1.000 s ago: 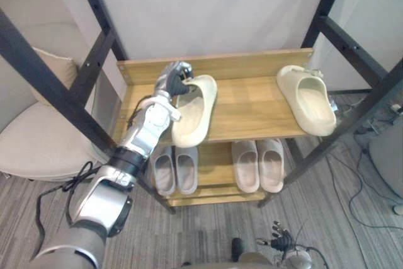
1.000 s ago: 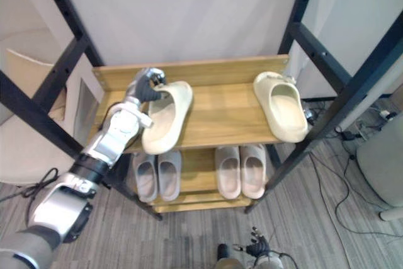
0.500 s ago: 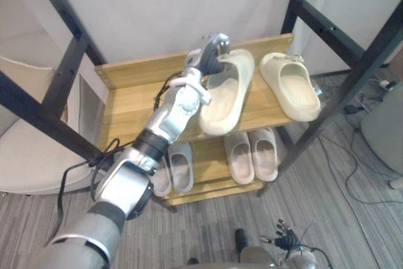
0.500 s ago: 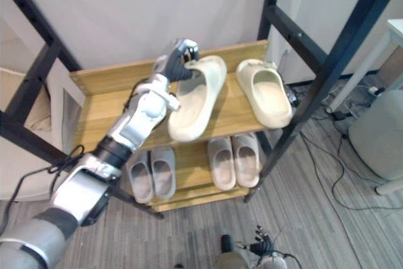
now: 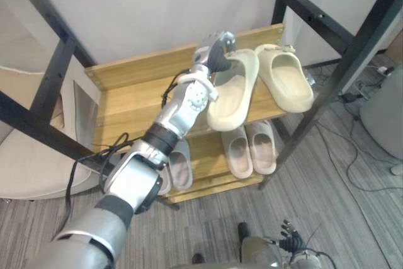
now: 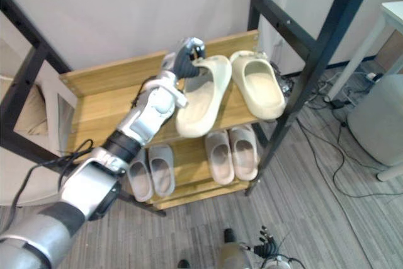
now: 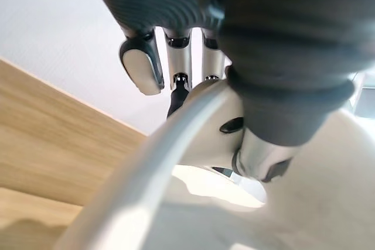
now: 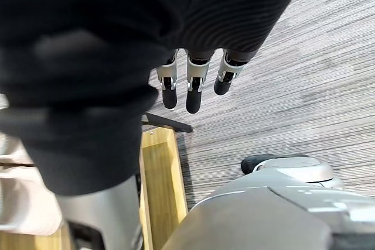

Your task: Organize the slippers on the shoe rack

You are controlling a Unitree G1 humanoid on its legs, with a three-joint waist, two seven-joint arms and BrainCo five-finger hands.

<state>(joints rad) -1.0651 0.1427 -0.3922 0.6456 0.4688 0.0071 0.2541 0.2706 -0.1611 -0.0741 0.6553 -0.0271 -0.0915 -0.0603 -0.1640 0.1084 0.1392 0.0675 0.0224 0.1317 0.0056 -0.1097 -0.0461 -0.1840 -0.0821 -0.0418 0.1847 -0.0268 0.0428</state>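
The left robot hand [image 5: 217, 45] reaches over the top shelf of a wooden shoe rack [image 5: 126, 102] and grips a cream slipper [image 5: 230, 96] by its strap end. In the left wrist view its fingers [image 7: 179, 57] curl over the strap's rim, with the thumb clamped against the other side. The held slipper lies with its strap towards the wall and its heel jutting past the shelf's front edge. Whether its sole rests on the wood cannot be told. Just beside it, on the side away from the arm, the second cream slipper [image 5: 286, 80] sits flat on the same shelf, its strap towards the wall too — the two splayed in a V, close at the strap ends.

On the lower shelf stand two more pairs: a grey pair [image 6: 151, 171], partly behind the arm, and a beige pair [image 5: 250, 149] under the cream ones.

The right robot hand [image 8: 187, 89] hangs low above the striped grey carpet [image 8: 293, 86] — fingers straight, holding nothing. The rack's black metal frame [image 5: 334, 74] stands at both sides of the shelves.
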